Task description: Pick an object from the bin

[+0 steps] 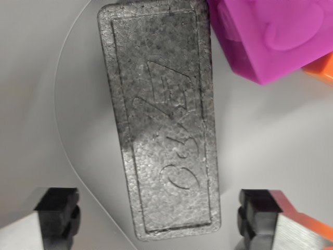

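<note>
I hold the tool (156,219) spread wide astride the grey foam block (161,114), so its fingers can close on the block's long sides.

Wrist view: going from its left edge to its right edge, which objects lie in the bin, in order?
Grey foam block → purple block → orange block, only a corner of it showing at the wrist view's right edge. The open tool straddles the foam block's near end.

wrist view: looks straight down, very close above the bin floor (31,104)
frame bottom: both fingertips (57,213) of the gripper (158,216) showing
other views: none
</note>
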